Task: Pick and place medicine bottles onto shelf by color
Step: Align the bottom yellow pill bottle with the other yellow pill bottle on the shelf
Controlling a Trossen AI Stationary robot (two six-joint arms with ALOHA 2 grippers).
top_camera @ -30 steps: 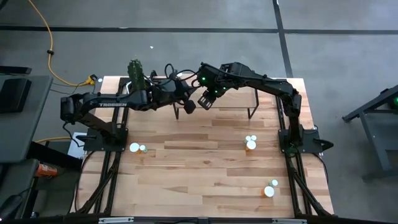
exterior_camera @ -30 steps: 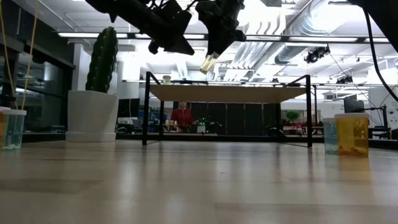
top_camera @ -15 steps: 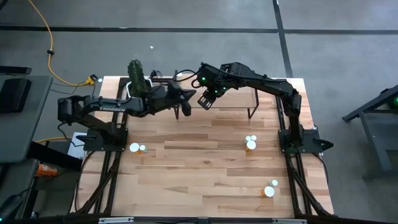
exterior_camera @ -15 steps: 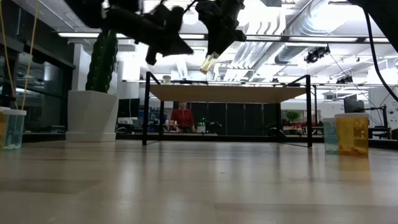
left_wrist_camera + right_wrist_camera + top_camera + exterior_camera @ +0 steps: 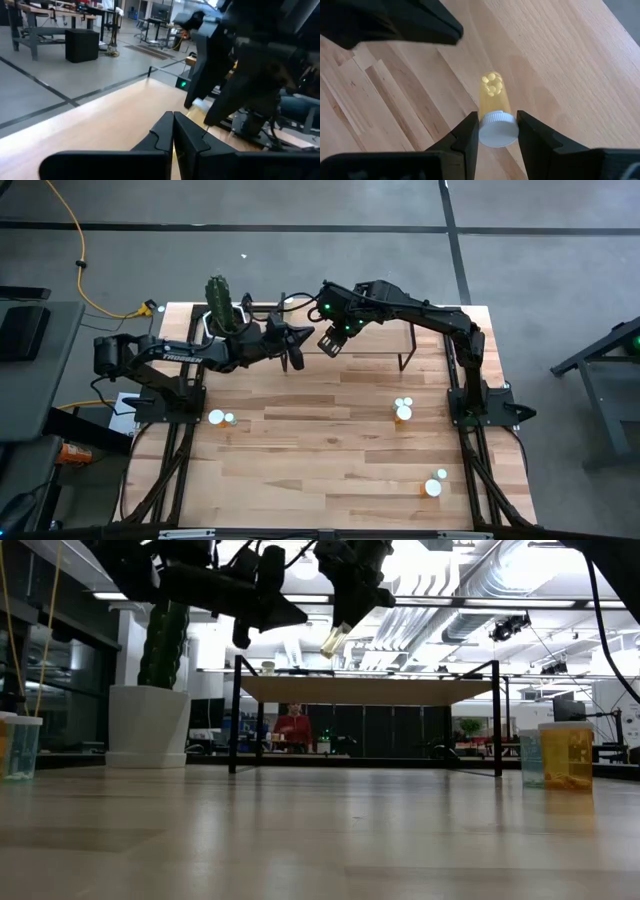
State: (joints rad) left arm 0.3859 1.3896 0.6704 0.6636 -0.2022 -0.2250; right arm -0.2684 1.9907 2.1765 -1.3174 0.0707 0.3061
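Left gripper (image 5: 298,333), fingers together and empty, has turned but stays by the shelf's left end. Right gripper (image 5: 495,131), clamped on yellow bottle (image 5: 493,96), hangs over the shelf's left end, bottle tilted, base down.

We saw a grey concrete floor (image 5: 300,250) crossed by dark lines, with a yellow cable (image 5: 78,260) trailing over it. Beyond the table, silver ceiling ducts (image 5: 450,590) ran under bright lights, and a person in red (image 5: 293,727) stood far off.
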